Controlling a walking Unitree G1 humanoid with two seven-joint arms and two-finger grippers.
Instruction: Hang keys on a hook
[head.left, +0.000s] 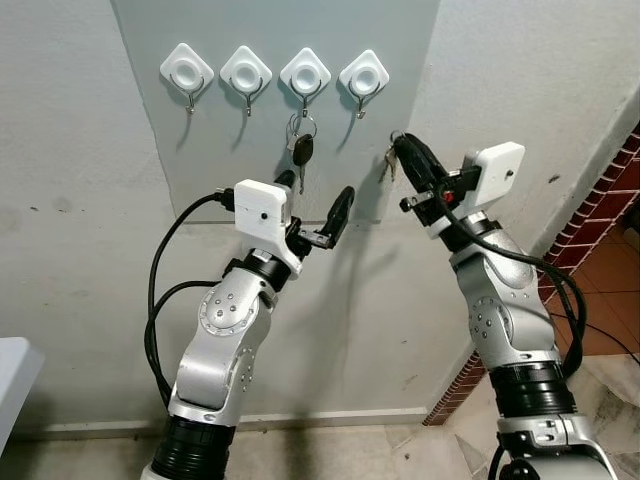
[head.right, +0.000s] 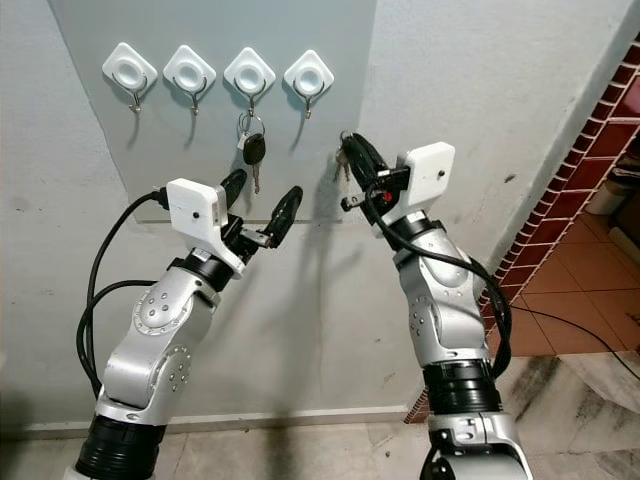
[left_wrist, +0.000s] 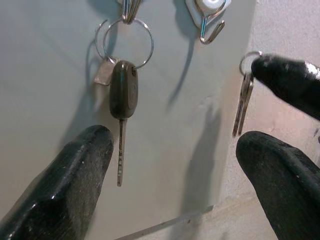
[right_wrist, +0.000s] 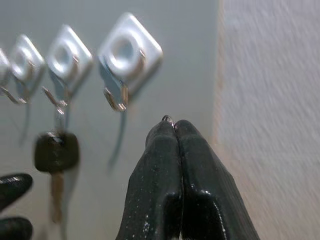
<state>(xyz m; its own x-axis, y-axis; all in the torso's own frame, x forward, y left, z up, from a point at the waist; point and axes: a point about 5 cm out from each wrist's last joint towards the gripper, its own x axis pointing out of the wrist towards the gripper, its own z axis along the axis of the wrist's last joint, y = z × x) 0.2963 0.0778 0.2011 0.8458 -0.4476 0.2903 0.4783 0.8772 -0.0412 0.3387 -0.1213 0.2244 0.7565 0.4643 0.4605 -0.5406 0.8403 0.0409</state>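
Grey wall panel carrying four white diamond-backed hooks in a row. Left gripper: fingers spread wide, holding nothing, raised just below the third hook. Black-headed car key on a ring, hanging from that hook directly above the left gripper. Fourth hook: bare, above and slightly left of the right gripper. Right gripper: fingers pinched together on the ring of a small silver key bunch, keys dangling beneath its tips, near the panel's right edge.
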